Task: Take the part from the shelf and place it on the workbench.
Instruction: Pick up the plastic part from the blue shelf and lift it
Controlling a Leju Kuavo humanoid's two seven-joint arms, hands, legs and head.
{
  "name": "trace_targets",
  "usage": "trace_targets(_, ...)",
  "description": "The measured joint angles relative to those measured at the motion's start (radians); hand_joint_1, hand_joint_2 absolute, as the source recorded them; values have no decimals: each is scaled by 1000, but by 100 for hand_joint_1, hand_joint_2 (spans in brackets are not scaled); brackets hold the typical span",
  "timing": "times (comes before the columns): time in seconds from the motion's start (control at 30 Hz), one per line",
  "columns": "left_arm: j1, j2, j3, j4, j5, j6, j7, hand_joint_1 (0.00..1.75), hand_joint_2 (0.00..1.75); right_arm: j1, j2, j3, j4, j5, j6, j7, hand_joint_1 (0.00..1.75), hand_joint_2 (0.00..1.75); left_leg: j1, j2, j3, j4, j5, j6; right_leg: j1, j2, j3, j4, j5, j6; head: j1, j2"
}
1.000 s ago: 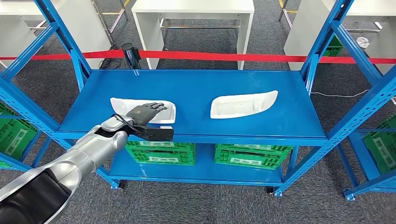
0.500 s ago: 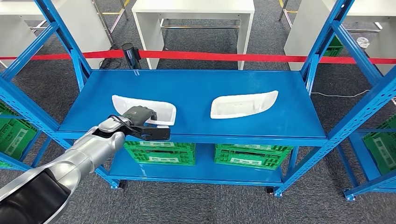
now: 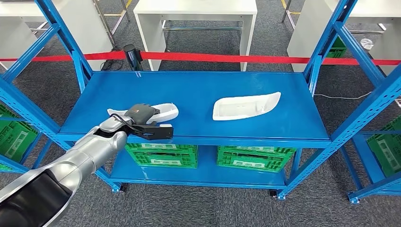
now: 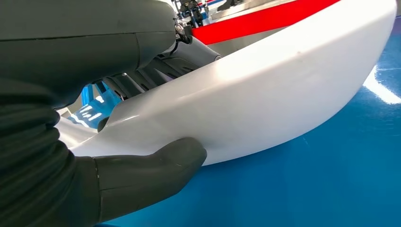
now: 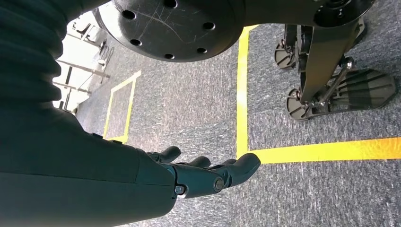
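Two white curved plastic parts lie on the blue shelf (image 3: pixel 198 90). My left hand (image 3: pixel 140 115) grips the left part (image 3: pixel 165 111) near the shelf's front edge and has tipped it up on its edge. In the left wrist view the thumb (image 4: pixel 146 170) presses under the white part (image 4: pixel 265 94) while the fingers wrap over its top. The second part (image 3: pixel 245 105) rests flat to the right, untouched. My right hand (image 5: pixel 203 175) hangs over the grey floor with its fingers loosely extended, holding nothing.
Blue uprights (image 3: pixel 71 47) frame the shelf on both sides. Green crates (image 3: pixel 255 158) sit on the lower shelf. A red barrier tape (image 3: pixel 236 58) runs behind the shelf, with white tables (image 3: pixel 196 9) beyond it.
My left hand has closed on the left part and lifted its near side, so the part now stands tilted on its edge instead of lying flat.
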Motion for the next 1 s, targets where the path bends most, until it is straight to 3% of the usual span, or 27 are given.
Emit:
trace_targets(0.17, 0, -4, 0, 0, -12, 21, -14, 175, 175, 0, 0, -2, 0, 0, 0, 0, 0, 175, 0, 0, 0, 0, 0, 0, 0, 0, 0, 0, 0, 0, 0, 0)
trace_targets(0.3, 7, -7, 1, 0, -22, 99, -56, 175, 175, 0, 0, -5, 0, -1, -1, -2, 0, 175, 0, 0, 0, 0, 0, 0, 0, 0, 0, 0, 0, 0, 0, 0)
trace_targets(0.43, 29, -25, 47, -7, 128, 125, -147, 175, 175, 2, 0, -14, 0, -13, -5, -13, 0, 175, 0, -1, 0, 0, 0, 0, 0, -1, 0, 0, 0, 1, 0, 0)
trace_targets(0.5, 43, -41, 106, -23, 278, 39, -213, 175, 175, 3, 0, -21, 0, -18, -6, -19, 0, 175, 0, -2, 0, 0, 0, 0, 0, -1, 0, -1, -1, 1, 0, 0)
trace_targets(0.57, 64, -53, 181, -70, 450, -111, -280, 175, 175, 6, 0, -27, 0, -20, -6, -22, 0, 175, 0, -2, -1, 0, 0, 0, -1, -2, 0, -1, -1, 1, 0, 0)
trace_targets(0.67, 104, -62, 286, -181, 650, -296, -319, 175, 175, 12, -2, -34, 0, -20, -4, -22, 0, 175, -1, -1, 0, 0, -1, 1, -1, -1, 1, -1, -1, 1, 0, 0)
trace_targets(0.8, 181, -65, 370, -366, 886, -411, -263, 175, 175, 18, -3, -46, 0, -27, -5, -23, 0, 175, -1, 3, 0, 1, -4, 3, -3, 3, 1, -2, -1, 3, 0, 0)
trace_targets(0.93, 295, -64, 448, -615, 1148, -489, -177, 175, 175, 22, -4, -61, 0, -33, -6, -33, 0, 175, -8, 3, -7, 5, -12, 20, -7, 2, 5, -8, -2, 15, 0, 0)
trace_targets(1.0, 347, -66, 483, -731, 1212, -504, -160, 175, 175, 23, -5, -66, 0, -33, -6, -37, 0, 175, -1, 5, 8, -13, -3, 26, -3, 1, 7, -8, -4, 20, 0, 0)
